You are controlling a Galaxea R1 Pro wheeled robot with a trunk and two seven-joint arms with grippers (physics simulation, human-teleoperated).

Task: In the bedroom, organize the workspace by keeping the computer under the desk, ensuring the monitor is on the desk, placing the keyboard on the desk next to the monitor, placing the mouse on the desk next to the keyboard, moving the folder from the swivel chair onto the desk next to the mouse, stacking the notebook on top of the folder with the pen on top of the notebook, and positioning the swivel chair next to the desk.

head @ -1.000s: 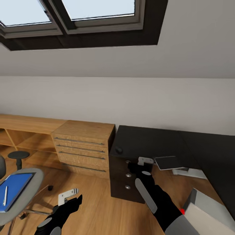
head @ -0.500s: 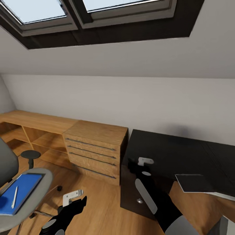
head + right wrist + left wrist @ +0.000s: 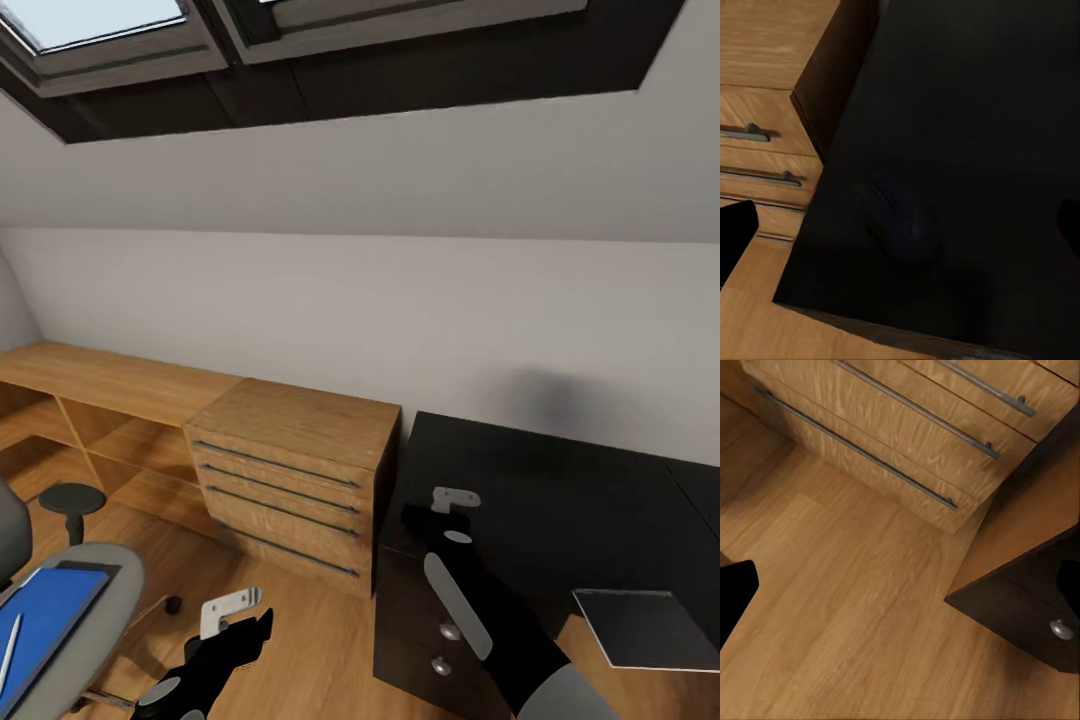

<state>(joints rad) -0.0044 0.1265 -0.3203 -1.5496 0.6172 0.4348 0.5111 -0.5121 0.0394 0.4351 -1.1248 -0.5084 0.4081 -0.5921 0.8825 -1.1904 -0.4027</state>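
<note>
Matt black desk (image 3: 560, 490); grainy wood drawers (image 3: 290, 460), seemingly metal-handled.

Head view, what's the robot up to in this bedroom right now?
The robot faces the black desk beside a wooden drawer unit. Its right gripper hovers over the desk's near corner, above the dark mouse; the left gripper hangs over the floor, holding nothing. The blue folder with a pen lies on the swivel chair.

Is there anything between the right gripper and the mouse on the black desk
Nothing visible is. In the right wrist view the mouse lies alone on the bare black desk, straight ahead of the right gripper, with open space between them.
</note>
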